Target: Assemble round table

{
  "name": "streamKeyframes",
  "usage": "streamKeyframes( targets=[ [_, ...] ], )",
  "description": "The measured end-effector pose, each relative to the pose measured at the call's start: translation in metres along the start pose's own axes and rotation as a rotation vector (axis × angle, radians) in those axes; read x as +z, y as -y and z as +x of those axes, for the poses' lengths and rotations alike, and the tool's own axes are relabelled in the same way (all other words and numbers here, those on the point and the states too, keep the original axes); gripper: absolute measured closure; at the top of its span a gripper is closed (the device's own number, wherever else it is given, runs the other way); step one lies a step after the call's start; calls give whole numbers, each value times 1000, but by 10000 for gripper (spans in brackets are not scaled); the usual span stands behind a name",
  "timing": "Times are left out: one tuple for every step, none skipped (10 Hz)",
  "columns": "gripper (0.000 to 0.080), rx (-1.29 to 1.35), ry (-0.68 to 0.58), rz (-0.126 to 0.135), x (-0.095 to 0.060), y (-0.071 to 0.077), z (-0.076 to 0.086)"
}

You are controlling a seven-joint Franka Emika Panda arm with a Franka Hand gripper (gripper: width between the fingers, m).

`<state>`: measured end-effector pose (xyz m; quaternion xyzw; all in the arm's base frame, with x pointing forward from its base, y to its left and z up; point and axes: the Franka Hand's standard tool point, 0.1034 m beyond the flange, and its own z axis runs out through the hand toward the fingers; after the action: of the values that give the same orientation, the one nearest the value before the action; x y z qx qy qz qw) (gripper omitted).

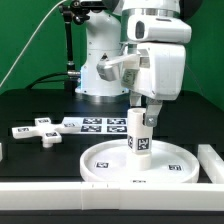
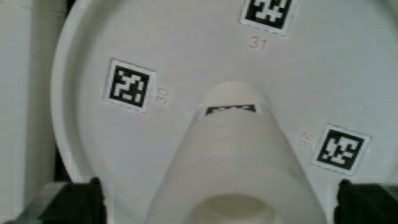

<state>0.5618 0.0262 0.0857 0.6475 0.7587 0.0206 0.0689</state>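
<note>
Gripper [image 1: 142, 108] open around short white plastic cylindrical leg [image 1: 140, 137], which stands upright at centre of large rimmed white round disc [image 1: 100, 166], on black counter [image 1: 30, 105]

The disc [image 1: 140, 160] looks like white plastic to me, smooth with a soft sheen rather than a hard gloss. The leg [image 1: 140, 133] has the same smooth, pale plastic look, and so does the foot piece [image 1: 38, 130]. Their square tags [image 2: 130, 84] are flat black-and-white print with no shine. The table [image 1: 30, 105] is black and matt; I cannot tell what it is made of. The marker board [image 1: 100, 124] is thin, white and dull. My own arm shell [image 1: 165, 60] is white and glossier, catching the light.
</note>
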Motion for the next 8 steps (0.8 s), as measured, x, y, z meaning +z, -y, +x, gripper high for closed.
streamKeyframes(
  targets=[
    [278,5,0,1,1,1,-1],
    [278,10,1,2,1,1,-4],
    [385,13,1,3,1,1,-4],
    [385,13,1,3,1,1,-4],
    [385,32,1,3,1,1,-4],
    [385,50,1,4,1,2,-4],
    [385,53,1,4,1,2,-4],
    [385,230,-6,7,1,3,-1]
  ],
)
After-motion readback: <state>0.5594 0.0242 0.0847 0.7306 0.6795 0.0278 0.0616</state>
